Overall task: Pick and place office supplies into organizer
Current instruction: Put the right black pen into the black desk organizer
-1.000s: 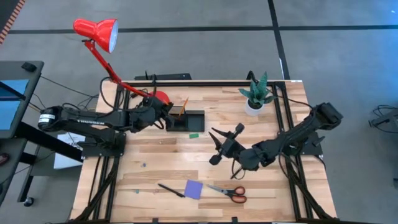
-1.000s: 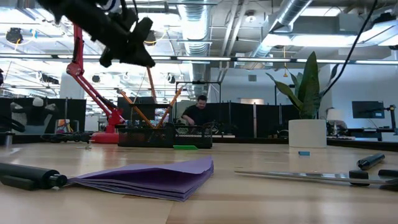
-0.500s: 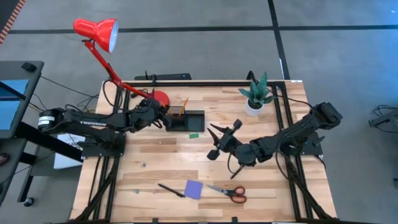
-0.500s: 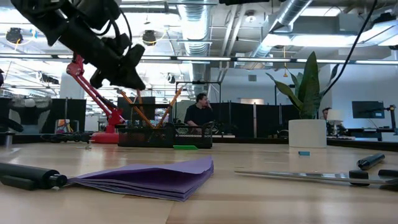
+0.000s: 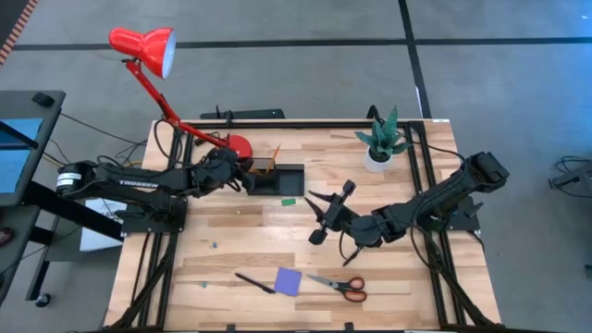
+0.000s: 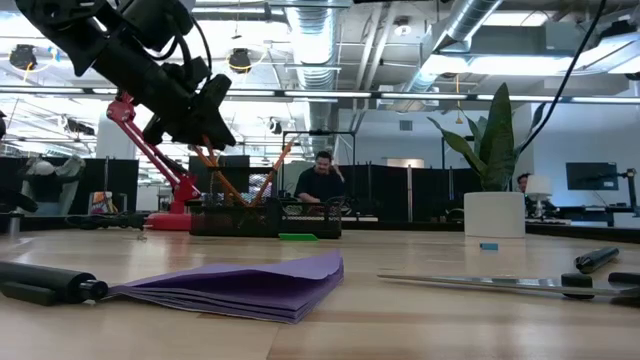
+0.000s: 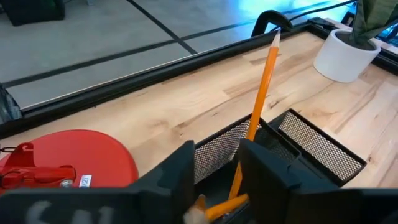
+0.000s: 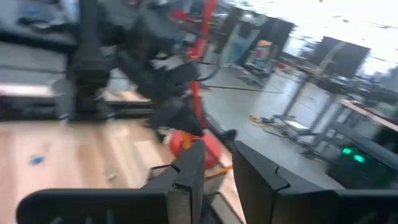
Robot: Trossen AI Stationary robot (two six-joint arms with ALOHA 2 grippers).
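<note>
since 1 second ago our left gripper [image 7: 214, 177] has moved down toward the organizer [image 5: 277, 177] and its fingers have begun to part; we now see them standing apart on either side of a pencil [image 7: 260, 111] that leans in the tall mesh compartment, and we cannot tell if they touch it. over the same second our right gripper [image 5: 326, 214] has drifted toward the middle of the table [image 5: 250, 242], above the wood, its fingers a little apart with nothing between them. we judge that this pencil is being let go into the organizer, so 1 more supply is nearly delivered and the left arm will soon be free for another.

counting what we see from above: 1 organizer near the lamp base [image 5: 237, 145]; 2 orange pencils in its tall section, with a second [image 7: 221, 206] lying low by the fingers in the wrist view; 1 green eraser [image 5: 289, 199] on the wood just beside the organizer; 1 black pen [image 5: 252, 282], 1 purple notepad [image 5: 288, 281] and 1 pair of red-handled scissors [image 5: 339, 287] lying together near the front edge, well apart from the organizer. we also count 1 red lamp [image 5: 148, 48] and 1 potted plant [image 5: 382, 139]. that leaves 4 items to collect, by our judgement.
</note>
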